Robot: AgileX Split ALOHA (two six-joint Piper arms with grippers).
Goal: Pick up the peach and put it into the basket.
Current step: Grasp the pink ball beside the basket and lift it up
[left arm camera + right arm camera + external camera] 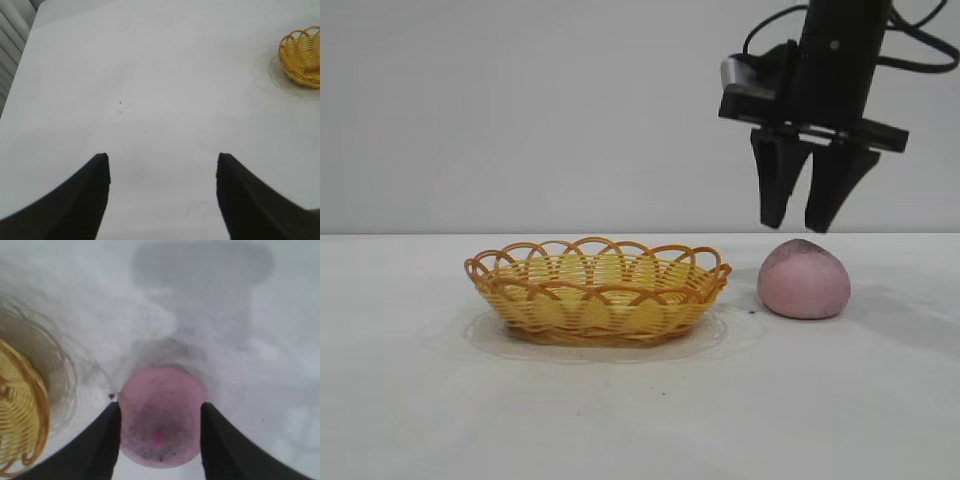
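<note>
1. Exterior view: nearest the camera is the bare table (620, 420). On it sits the basket (597, 290), and the peach (804, 280) lies just beside its right end, apart from the rim. The right gripper (802, 226) hangs directly above the peach, pointing down, fingertips just clear of the fruit's crown and parted only narrowly, gripping nothing. To do this step well, I judge the fingers should spread wider than the fruit before descending, then come down around its widest part, not pinch the sloping top.

2. Left wrist view: the left gripper (162, 172) is nearest, its two dark fingers spread apart over bare table, holding nothing. The basket (301, 57) lies well off to one side. This arm looks parked.

3. Right wrist view: the right gripper (160, 410) frames the peach (161, 415), one fingertip on each side. I cannot tell here whether they touch it. The peach is a rounded dome, matte dusty pink, with dark speckles and a small bright pink mark. The basket (22, 410) lies to one side.
</note>
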